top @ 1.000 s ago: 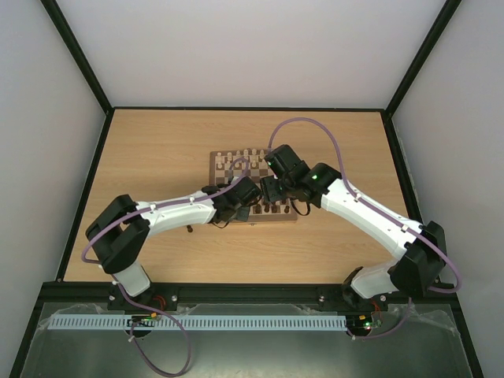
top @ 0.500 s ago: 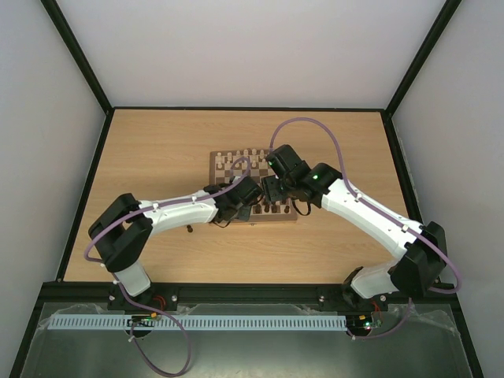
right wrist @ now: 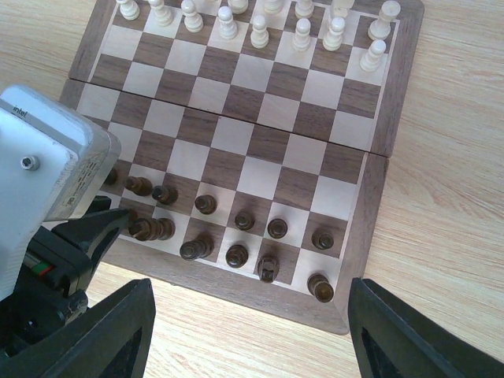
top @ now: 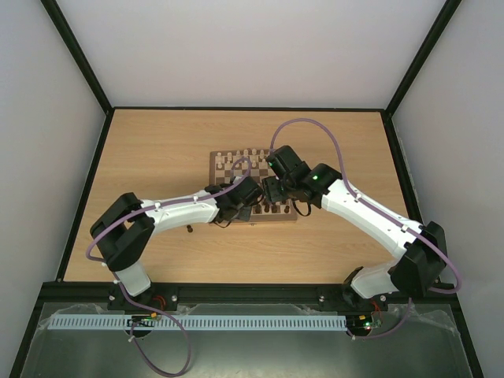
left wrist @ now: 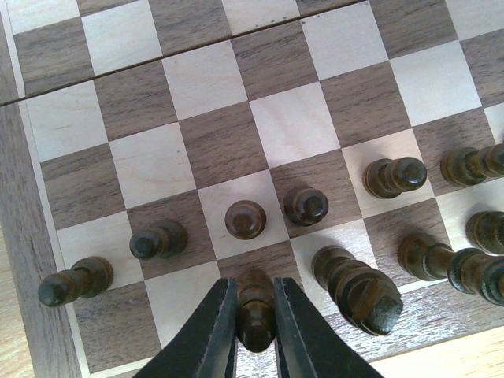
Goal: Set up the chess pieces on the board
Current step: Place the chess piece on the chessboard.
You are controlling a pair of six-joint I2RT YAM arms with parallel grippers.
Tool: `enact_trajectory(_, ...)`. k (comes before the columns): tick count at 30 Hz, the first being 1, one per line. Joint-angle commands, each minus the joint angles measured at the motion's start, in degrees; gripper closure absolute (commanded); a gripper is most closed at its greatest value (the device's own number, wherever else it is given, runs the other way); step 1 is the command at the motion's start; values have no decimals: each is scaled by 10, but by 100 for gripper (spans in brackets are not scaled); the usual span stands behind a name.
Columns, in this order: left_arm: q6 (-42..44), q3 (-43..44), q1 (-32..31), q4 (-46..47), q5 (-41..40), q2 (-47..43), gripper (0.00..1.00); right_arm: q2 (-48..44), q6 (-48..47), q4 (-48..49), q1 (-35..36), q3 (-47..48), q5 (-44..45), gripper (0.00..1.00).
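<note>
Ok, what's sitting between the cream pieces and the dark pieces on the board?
Nothing: the right wrist view shows only bare squares of the board between cream pieces and dark pieces.

Bright even light, soft shadows beside chess pieces (left wrist: 305, 206), wrist pics sharp

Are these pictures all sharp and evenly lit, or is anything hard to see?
Left wrist view: sharp; the dark chess pieces cast soft shadows on the board, while the left gripper shows as flat black. Right wrist view: crisp, evenly lit, the right gripper just dark shapes at the bottom corners. Top view: even light, pieces too small to make out.
</note>
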Motion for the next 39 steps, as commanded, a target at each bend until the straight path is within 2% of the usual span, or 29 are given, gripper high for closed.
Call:
enact_trajectory(1,-3,23,-11,32,-4,10,83,-7,-4,5,13,-8,-38,32)
enact_trajectory(5,-3,23,-11,29,-5,1,79,-5,-5,6,13,-7,-39,32)
enact_trajectory(8,-6,23,-11,25,-5,-4,73,-4,-4,6,13,-8,-39,32)
enact_trajectory(18,-23,23,-20,-14,-25,-59,69,-3,-4,6,13,-7,-40,32)
enact_trajectory(21,-34,21,-24,-36,-43,-95,58,-5,-4,6,14,-6,-41,32)
enact_trajectory(27,-60,-7,-17,-81,-111,-183,23,-6,-6,7,13,-4,-45,29)
enact_trajectory(30,-72,-38,20,-87,-106,-227,2,-2,-6,6,13,1,-50,28)
enact_trajectory(34,-82,-97,97,-75,-70,-279,1,3,-6,5,13,4,-57,28)
enact_trajectory(39,-80,-173,201,-20,26,-317,1,7,-6,5,13,5,-66,28)
